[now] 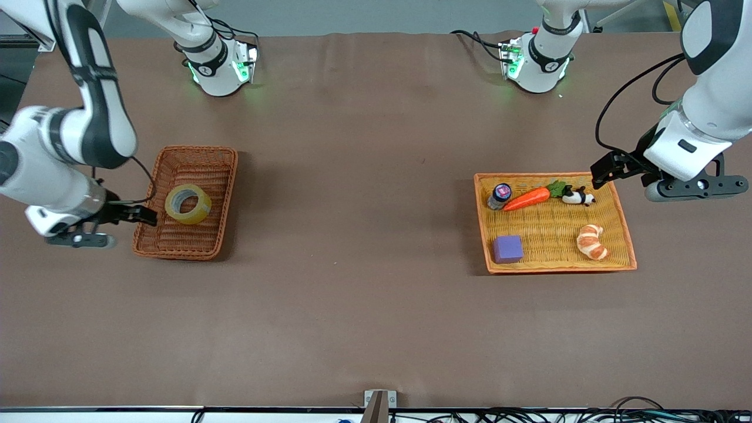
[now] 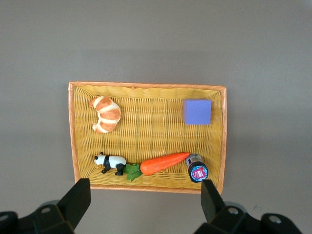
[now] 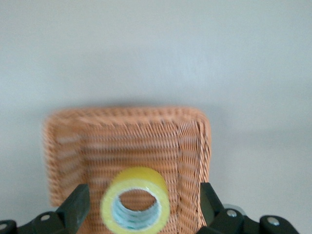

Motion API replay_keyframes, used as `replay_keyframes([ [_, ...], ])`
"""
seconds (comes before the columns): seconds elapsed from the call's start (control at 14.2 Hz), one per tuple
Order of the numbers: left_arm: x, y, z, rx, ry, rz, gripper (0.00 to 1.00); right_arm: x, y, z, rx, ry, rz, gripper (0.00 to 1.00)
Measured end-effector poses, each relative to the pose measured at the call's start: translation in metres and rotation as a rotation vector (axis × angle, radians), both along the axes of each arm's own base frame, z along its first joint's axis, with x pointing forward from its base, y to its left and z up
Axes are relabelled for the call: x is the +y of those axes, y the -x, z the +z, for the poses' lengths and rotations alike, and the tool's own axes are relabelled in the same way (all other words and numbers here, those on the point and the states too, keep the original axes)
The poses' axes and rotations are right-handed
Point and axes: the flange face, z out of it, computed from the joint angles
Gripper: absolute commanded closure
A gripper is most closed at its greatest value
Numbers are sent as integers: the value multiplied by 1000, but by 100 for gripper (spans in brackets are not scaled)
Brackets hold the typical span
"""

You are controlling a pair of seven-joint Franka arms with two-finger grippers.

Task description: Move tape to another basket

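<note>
The yellowish tape roll [image 1: 171, 207] lies tilted inside the deep reddish-brown wicker basket [image 1: 197, 151] at the right arm's end of the table. My right gripper [image 1: 134, 214] is open and empty, well above the basket's outer edge beside the tape. In the right wrist view the tape [image 3: 137, 181] sits between the open fingers [image 3: 76, 204], apart from both, with the basket [image 3: 122, 131] under it. My left gripper [image 1: 610, 167] is open and empty, hovering by the corner of the shallow orange-yellow tray basket [image 1: 552, 226].
The tray basket [image 2: 151, 134] at the left arm's end holds a purple cube [image 1: 507, 248], a croissant [image 1: 591, 241], a toy carrot [image 1: 529, 198], a toy panda [image 1: 578, 197] and a small bottle [image 1: 500, 195]. Brown table runs between the two baskets.
</note>
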Motion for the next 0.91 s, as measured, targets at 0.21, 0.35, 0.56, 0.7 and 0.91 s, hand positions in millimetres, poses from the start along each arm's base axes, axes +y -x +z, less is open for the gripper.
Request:
replay_keyframes([
  [0.21,-2,3,-2,26,-4,-4,0,13,-13,69,-34,-18,25,0],
  [0.35,-5,6,-3,42,-7,-20,0,20,-14,115,1,-30,39,0],
  [0.56,-8,7,-3,46,-7,-29,0,23,-6,180,-28,-35,48,0],
  [0.7,-7,6,-2,46,-7,-29,0,22,9,208,-42,-40,48,0],
  [0.91,-7,6,-2,46,-7,-29,0,19,29,225,-49,-46,45,0],
])
